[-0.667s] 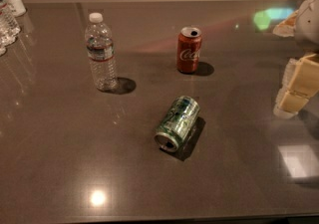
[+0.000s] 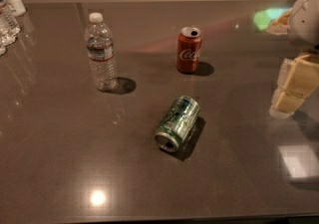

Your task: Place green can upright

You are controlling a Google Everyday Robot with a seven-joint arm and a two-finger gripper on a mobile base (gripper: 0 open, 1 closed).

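The green can (image 2: 178, 122) lies on its side near the middle of the dark table (image 2: 60, 158). Its silver top faces the front left. My gripper (image 2: 294, 87) hangs at the right edge of the view, above the table. It is well to the right of the can, a little farther back, and not touching it. It holds nothing that I can see.
A red cola can (image 2: 189, 49) stands upright behind the green can. A clear water bottle (image 2: 101, 58) stands upright at the left. More clear bottles (image 2: 9, 11) stand at the far left corner. The table's front edge runs along the bottom.
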